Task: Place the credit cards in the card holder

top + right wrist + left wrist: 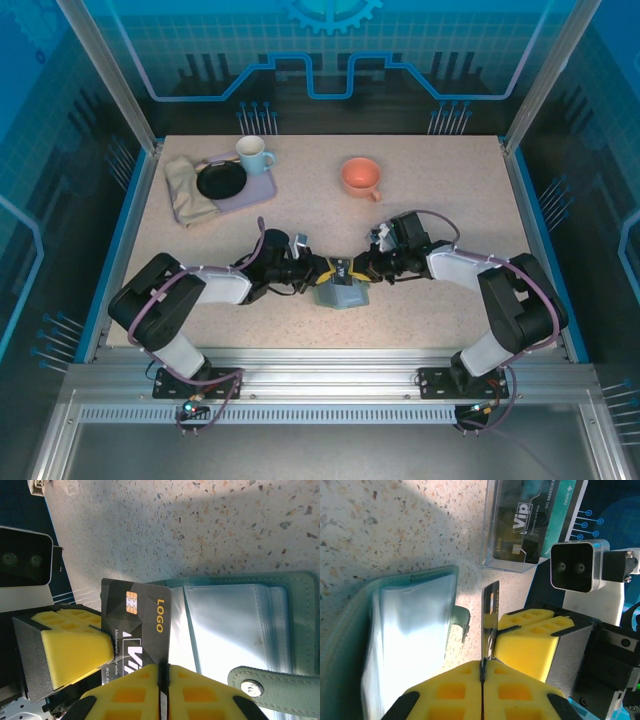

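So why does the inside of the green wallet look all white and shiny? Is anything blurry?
Left wrist view: light bounces off the clear pockets of the card holder, washing them out white, and a soft shadow crosses the table. Right wrist view: the same pale glare on the pockets, yet the dark card reads sharp. Top external view: even light, nothing blurry.

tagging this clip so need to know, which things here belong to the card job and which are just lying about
Job in hand: black vip card, held by left pincer and right pincer; open green card holder; clear box holding more cards.
Lying about: mug, black plate, lavender tray, beige cloth, orange cup.
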